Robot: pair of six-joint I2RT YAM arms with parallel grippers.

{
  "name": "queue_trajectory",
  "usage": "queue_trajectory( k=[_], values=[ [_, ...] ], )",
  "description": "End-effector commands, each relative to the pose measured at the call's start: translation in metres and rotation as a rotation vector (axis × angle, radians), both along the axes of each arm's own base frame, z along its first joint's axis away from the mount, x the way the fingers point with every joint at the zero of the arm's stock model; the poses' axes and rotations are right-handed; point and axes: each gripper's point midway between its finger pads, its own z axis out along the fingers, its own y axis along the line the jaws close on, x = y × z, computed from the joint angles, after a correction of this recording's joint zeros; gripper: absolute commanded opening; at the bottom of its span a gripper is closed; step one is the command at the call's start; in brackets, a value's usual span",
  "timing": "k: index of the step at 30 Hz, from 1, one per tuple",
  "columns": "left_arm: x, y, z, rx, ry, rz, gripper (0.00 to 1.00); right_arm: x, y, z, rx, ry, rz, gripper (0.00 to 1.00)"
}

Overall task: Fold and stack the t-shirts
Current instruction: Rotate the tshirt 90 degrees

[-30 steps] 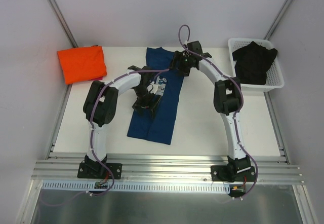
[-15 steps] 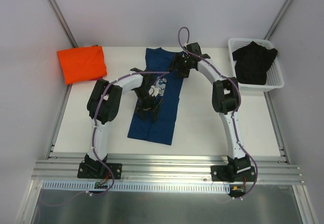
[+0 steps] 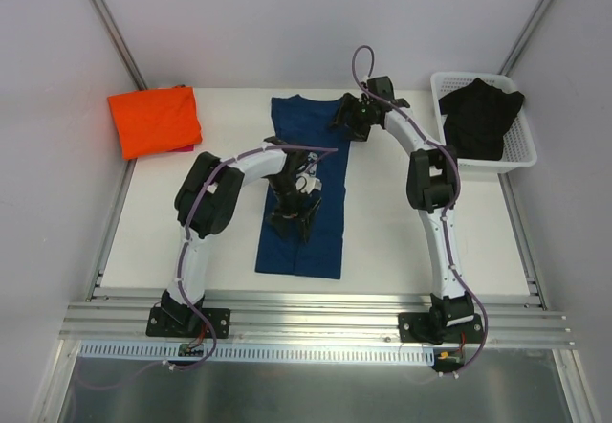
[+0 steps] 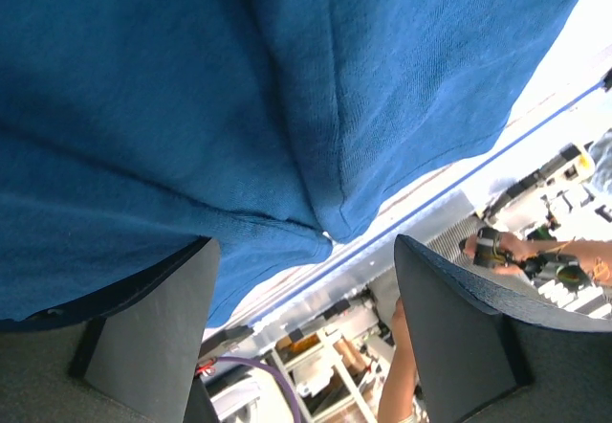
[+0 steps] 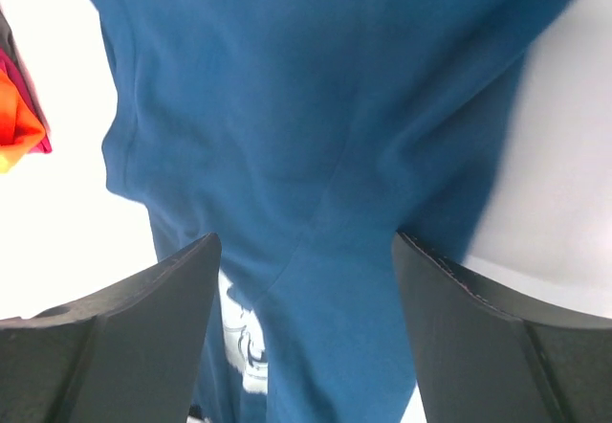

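Navy t-shirt (image 3: 323,241) is lying lengthwise down the middle of the desk (image 3: 411,241) as a long narrow strip, one short end nearest the arm bases and the other reaching toward the far edge. The left end effector (image 3: 295,214) is hanging over the middle of this strip, close to the pale print. Its fingers (image 4: 153,332) are standing spread, and blue cloth is filling the wrist view beyond them, with nothing pinched between them. Farther back, the right end effector (image 3: 346,117) is hanging at the far right corner of the strip. Its fingers (image 5: 497,322) are likewise standing spread, framing blue cloth and a patch of bare desk, and gripping nothing. At the far left corner of the desk, well apart from the navy strip, the orange t-shirt (image 3: 155,120) is lying folded. At the far right, a white basket (image 3: 524,160) is holding a crumpled black garment (image 3: 481,117).
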Motion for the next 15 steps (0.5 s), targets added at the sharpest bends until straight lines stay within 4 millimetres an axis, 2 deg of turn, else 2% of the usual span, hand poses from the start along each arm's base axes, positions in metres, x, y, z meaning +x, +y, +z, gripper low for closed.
queue_trajectory(
  k=[1,11,15],
  values=[
    [-0.012,-0.013,0.004,-0.011,0.045,-0.017,0.75,0.015,-0.003,0.017,0.013,-0.061,-0.007,0.77],
    [-0.018,-0.041,0.008,-0.036,0.004,-0.089,0.75,0.015,-0.002,0.022,0.018,-0.077,0.008,0.77],
    [-0.001,-0.040,0.019,-0.016,-0.130,-0.116,0.85,0.015,-0.004,0.045,0.027,-0.129,0.037,0.77]
  ],
)
